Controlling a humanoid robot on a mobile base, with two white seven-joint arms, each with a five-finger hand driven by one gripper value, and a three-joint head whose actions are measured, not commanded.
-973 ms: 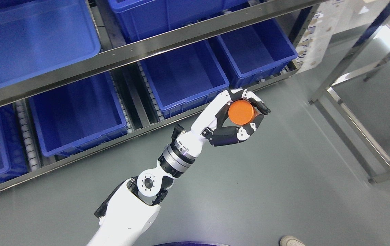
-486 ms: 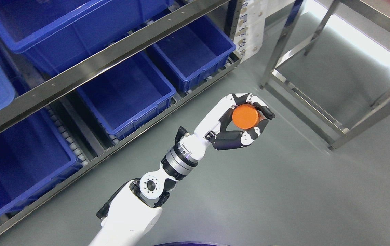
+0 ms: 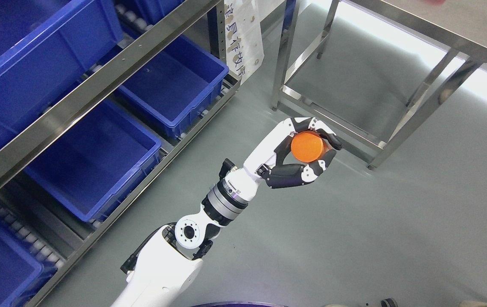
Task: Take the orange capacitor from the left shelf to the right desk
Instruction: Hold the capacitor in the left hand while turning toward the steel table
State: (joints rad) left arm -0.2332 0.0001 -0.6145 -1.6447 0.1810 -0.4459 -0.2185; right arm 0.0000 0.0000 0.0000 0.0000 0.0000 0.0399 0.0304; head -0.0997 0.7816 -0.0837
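Holding the orange capacitor (image 3: 308, 146) in my left hand (image 3: 301, 149), I have my fingers (image 3: 328, 137) curled tight around its sides, so only its round flat face shows and the rest of its body is hidden behind them. It hangs in the air above the grey floor (image 3: 354, 238), near the lower frame of the steel bench (image 3: 422, 25); the bench top is cut off at the upper edge. On my left stands the shelf (image 3: 94, 91) with blue bins (image 3: 94, 162), several only partly in frame. White paper (image 3: 243, 38) on the shelf post carries a column of characters that I can't read.
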